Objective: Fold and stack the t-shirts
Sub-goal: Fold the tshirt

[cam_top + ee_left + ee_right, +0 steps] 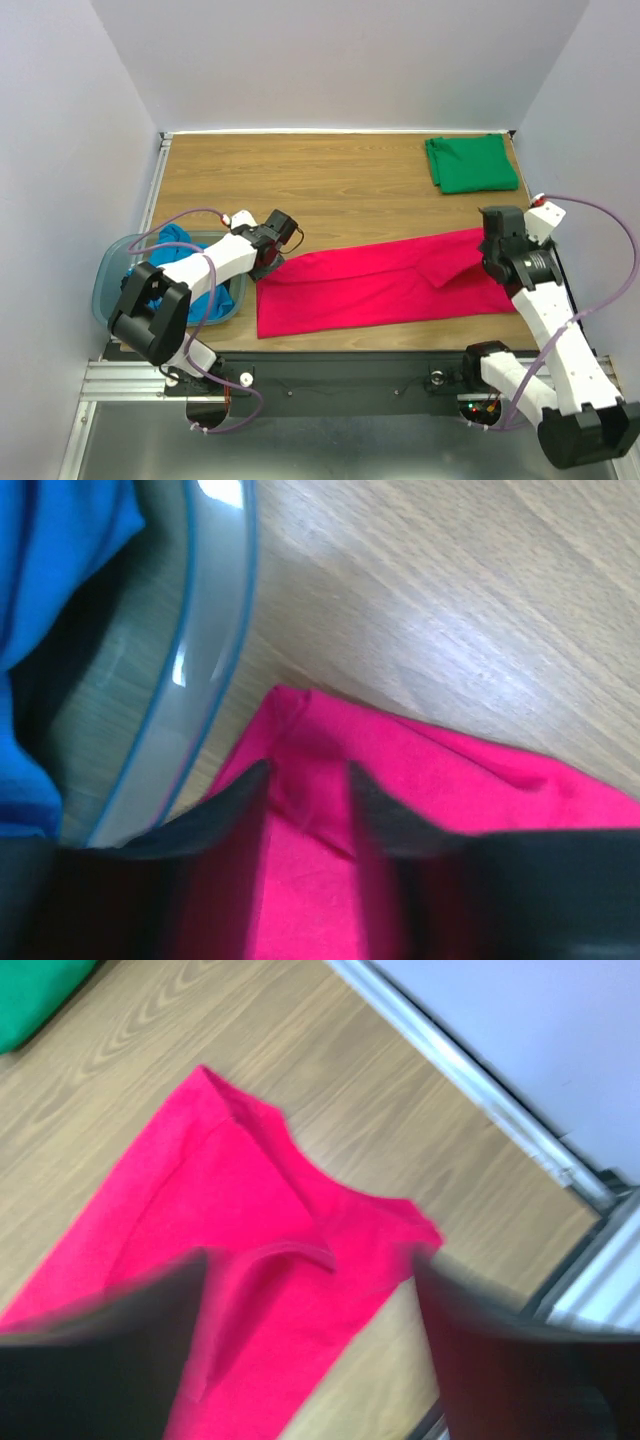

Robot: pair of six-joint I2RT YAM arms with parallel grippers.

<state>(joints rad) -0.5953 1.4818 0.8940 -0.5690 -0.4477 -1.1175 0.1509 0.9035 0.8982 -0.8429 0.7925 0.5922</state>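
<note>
The green t-shirt (472, 164) lies folded at upper right, the crimson-pink t-shirt (380, 285) part-folded across centre with left gripper (308, 780) and right gripper (310, 1260) parted, empty, over its ends, and the blue t-shirt (180, 240) sits unfolded in the tub (105, 290) at left.

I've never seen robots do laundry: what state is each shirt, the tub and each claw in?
Pink shirt: folded into a long strip, flat on the table.
Green shirt: folded, at the far right corner.
Tub: upright, by the left arm.
Blue shirt: crumpled inside the tub.
Left claw: open over the pink shirt's left end.
Right claw: open over its collar end.
</note>
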